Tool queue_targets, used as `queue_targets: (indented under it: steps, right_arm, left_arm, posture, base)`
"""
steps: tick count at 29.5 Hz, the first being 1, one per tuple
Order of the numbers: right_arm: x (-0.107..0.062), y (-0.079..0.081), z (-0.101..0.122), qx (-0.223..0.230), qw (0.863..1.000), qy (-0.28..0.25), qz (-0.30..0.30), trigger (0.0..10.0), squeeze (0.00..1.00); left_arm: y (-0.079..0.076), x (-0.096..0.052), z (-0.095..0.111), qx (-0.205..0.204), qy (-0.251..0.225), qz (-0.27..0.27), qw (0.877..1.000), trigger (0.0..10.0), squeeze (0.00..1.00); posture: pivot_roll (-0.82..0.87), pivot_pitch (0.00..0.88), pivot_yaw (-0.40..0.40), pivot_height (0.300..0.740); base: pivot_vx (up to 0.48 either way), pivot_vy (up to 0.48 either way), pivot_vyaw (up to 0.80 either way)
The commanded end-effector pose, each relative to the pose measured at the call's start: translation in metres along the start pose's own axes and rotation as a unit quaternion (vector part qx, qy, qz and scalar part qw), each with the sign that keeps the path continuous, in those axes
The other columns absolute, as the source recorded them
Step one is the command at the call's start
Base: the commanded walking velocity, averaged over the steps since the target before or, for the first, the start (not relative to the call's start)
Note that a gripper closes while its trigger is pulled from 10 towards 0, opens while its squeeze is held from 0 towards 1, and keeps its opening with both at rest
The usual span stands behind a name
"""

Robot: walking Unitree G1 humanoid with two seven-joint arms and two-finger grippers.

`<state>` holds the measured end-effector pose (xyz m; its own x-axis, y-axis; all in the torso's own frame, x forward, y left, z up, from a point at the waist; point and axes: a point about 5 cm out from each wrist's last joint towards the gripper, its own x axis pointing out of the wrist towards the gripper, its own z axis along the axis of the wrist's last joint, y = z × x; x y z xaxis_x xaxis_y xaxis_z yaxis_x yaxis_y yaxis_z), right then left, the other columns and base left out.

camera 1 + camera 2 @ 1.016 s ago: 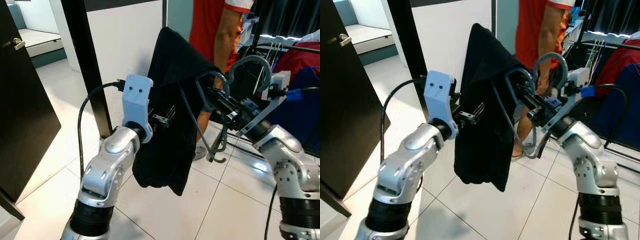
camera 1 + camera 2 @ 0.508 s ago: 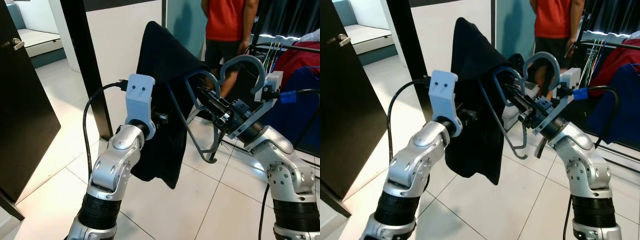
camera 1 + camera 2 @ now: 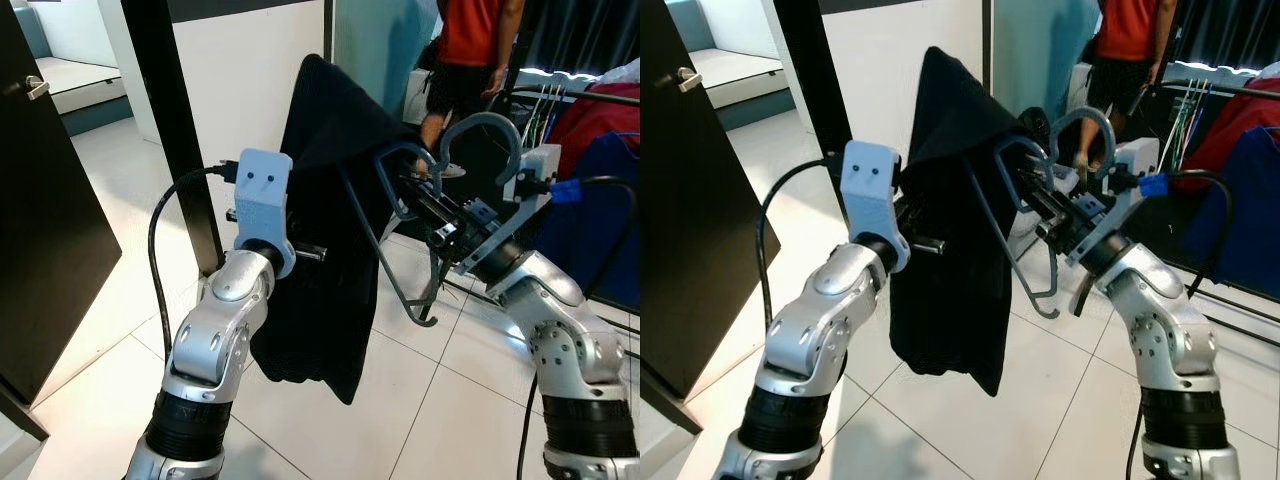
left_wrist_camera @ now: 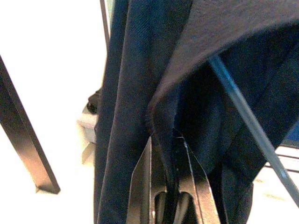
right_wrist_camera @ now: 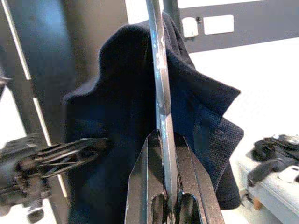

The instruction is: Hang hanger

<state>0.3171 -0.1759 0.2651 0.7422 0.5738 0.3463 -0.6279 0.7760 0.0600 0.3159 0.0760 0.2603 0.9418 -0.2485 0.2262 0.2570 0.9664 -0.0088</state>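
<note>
Two hands share the load: the right hand [image 3: 432, 215] is clamped on the hanger [image 3: 400, 250] below its hook, keeping it upright, and the left hand [image 4: 169, 154] pinches the shirt [image 3: 330, 220] draped over the hanger, probably to steady it. The shirt hides the hanger's far shoulder. A rail [image 3: 575, 95] stands beyond the hanger.

Two silver, rounded metal arms rose from the lower frame, each with a ribbed black collar near its base. The left arm [image 3: 215, 350] carried a pale blue plastic wrist housing [image 3: 262, 200] marked by two small dark holes, with a black cable [image 3: 160, 250] looping into it at centre left. The right arm [image 3: 565, 340] bore a white bracket [image 3: 535, 170] and a blue plug [image 3: 565, 192] at right.
</note>
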Motion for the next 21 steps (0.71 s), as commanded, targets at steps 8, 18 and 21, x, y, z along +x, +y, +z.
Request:
queue_targets:
  steps: [8,18,21]
  right_arm:
    - [0.003,-0.016,0.001,-0.015,0.998,0.004,-0.068,0.0,0.00]
    - [0.007,-0.034,-0.041,0.004,0.974,0.127,-0.188,0.0,0.00]
    - [0.008,-0.036,-0.049,0.025,0.965,0.141,-0.218,0.0,0.00]
  left_arm:
    - [-0.028,-0.006,0.035,-0.136,-0.072,-0.112,0.982,0.0,0.00]
    - [-0.057,-0.031,0.079,-0.259,-0.146,-0.311,0.903,1.3,0.00]
    - [-0.052,-0.030,0.070,-0.248,-0.129,-0.304,0.911,1.5,0.00]
  posture:
    - [-0.04,0.000,-0.011,0.740]
    - [-0.02,0.000,-0.020,0.740]
    - [-0.02,0.000,-0.015,0.740]
  base:
    - [0.000,0.000,0.00]
    - [0.000,0.000,0.00]
    - [0.000,0.000,0.00]
